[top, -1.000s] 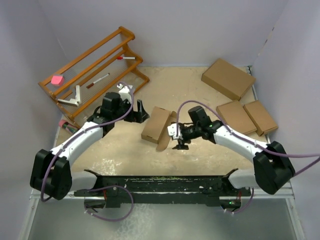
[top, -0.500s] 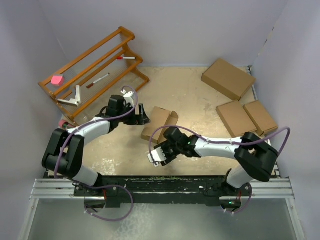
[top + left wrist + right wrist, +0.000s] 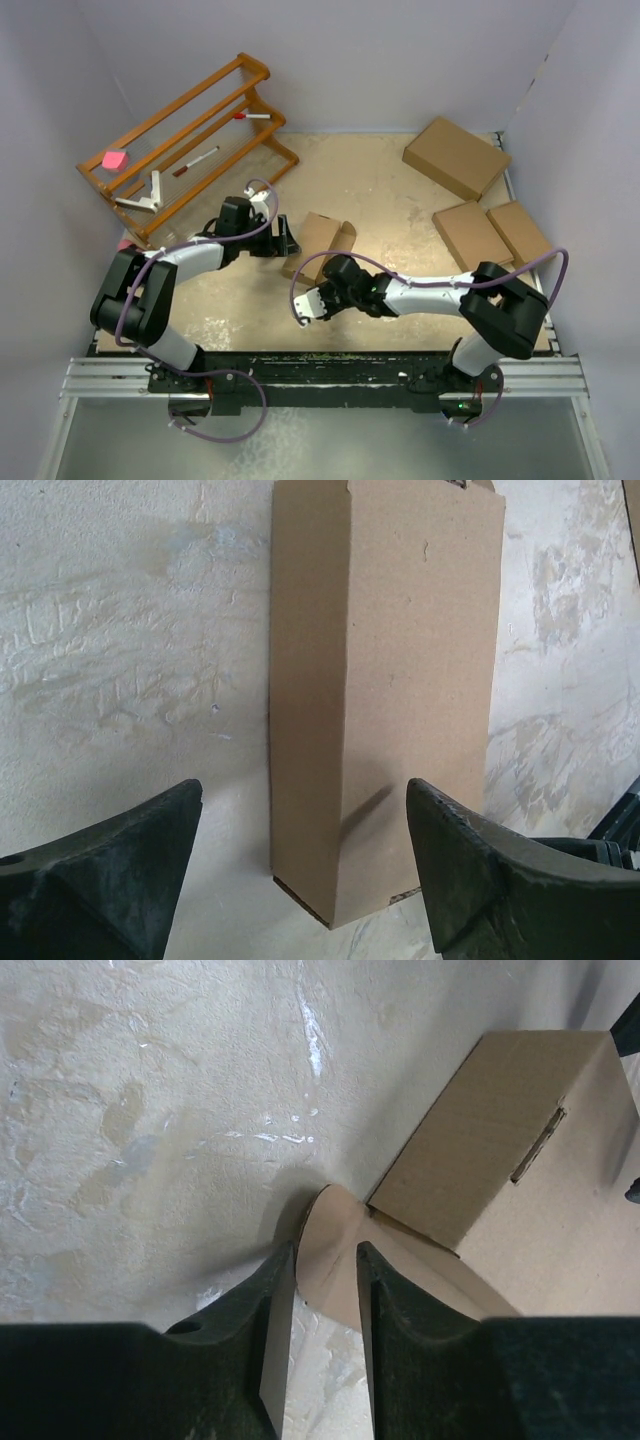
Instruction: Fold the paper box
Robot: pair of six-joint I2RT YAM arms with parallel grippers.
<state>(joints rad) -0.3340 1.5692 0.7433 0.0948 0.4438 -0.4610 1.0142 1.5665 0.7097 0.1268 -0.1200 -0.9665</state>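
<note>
- I am working on the closing stage of folding the paper box (image 3: 318, 243): the body is already standing as a shallow rectangular shell, and, as I judge it, one end flap is waiting to be tucked in.
- The paper box is lying near the middle of the surface (image 3: 400, 190), a little nearer the near edge than the far one, well apart from the ready-made boxes (image 3: 470, 200) along the right edge.
- My left gripper (image 3: 280, 241) is hovering at the box's left side with its jaws standing wide apart. In the left wrist view they are straddling the box's left long edge without touching it.
- My right gripper (image 3: 308, 306) is sitting low at the end of the box facing the near edge, jaws standing only narrowly apart.
- The rounded flap (image 3: 335, 1280) is lying in that gap, and I cannot tell whether the jaws are pinching it yet.
- The next move is calling, I think, for a firm hold on that flap, then a swing up and into the open end, while my left gripper is bracing the body so it is not sliding.
- The box is showing plain brown cardboard with crisp edges, a flat unmarked top panel, and a narrow slot (image 3: 538, 1145) cut into the face seen from the right wrist.
- The flap is sticking up off the surface, its crease looking soft, so it is likely to bend if I am pulling it askew.
</note>
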